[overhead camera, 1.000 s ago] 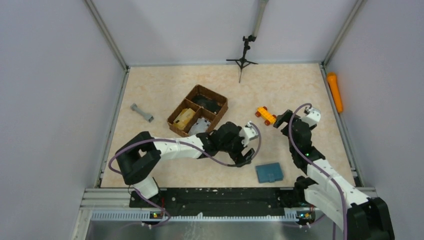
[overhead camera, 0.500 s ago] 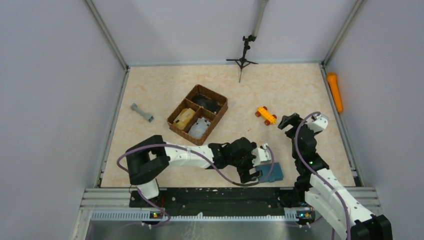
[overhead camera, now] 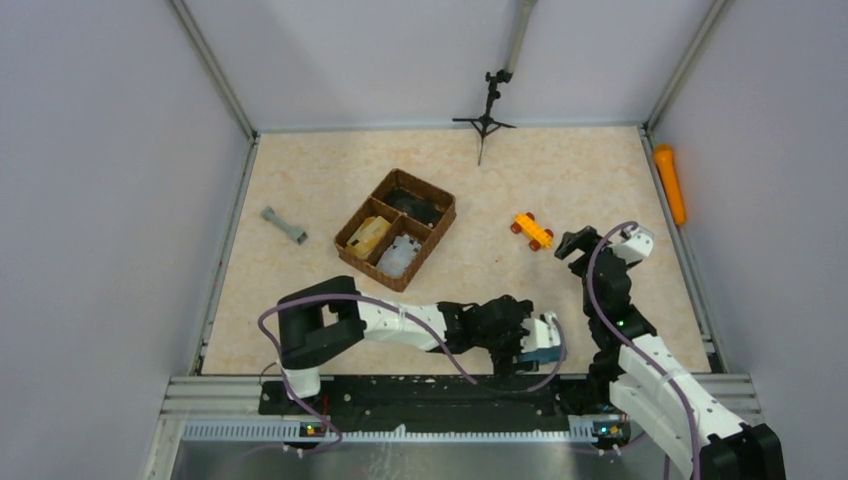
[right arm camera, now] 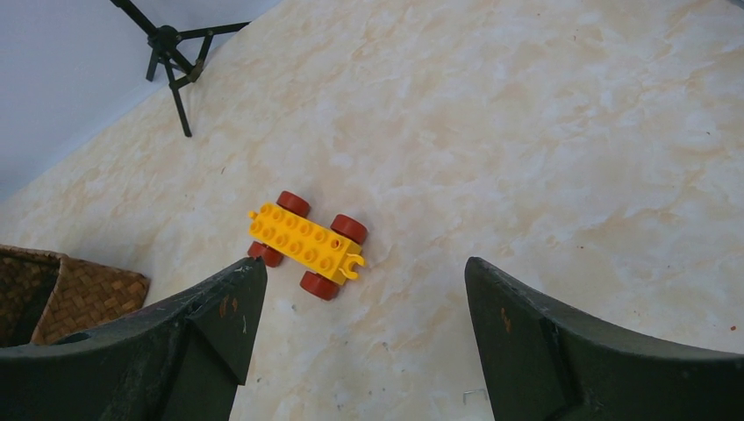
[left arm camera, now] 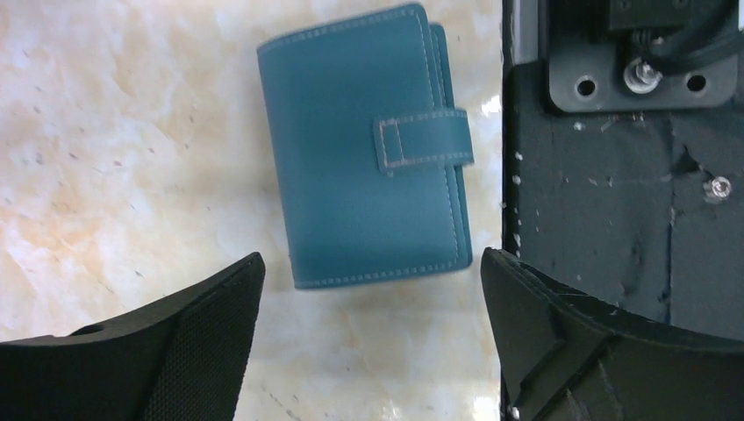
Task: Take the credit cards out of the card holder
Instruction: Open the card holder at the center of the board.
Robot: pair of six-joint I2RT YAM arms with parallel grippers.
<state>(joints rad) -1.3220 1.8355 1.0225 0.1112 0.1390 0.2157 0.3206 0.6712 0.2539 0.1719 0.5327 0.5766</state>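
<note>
At 9 o'clock on the beige marbled table lies a small grey dumbbell-shaped piece. Toward the middle sits a brown woven basket with three compartments.

The left arm lies low, folded back at its base and stretched toward 3 o'clock along the near edge. Its wrist is turned down, so the left gripper hangs over the card holder. The jaws stand wide apart. In the wrist view the black, finely textured fingers sit just short of the holder's near corners, and no contact shows.

The holder lies flat and closed at about 5 o'clock on the table, just short of the black base plate. It is smooth teal, roughly rectangular, with pale stitching and a strap tab folded across its opening edge.

A yellow studded toy car with red wheels stands at 10 o'clock from the right gripper. The right arm rears up, its wrist bent forward and jaws spread on nothing. An orange cylinder lies beyond the table's edge at 2 o'clock.
</note>
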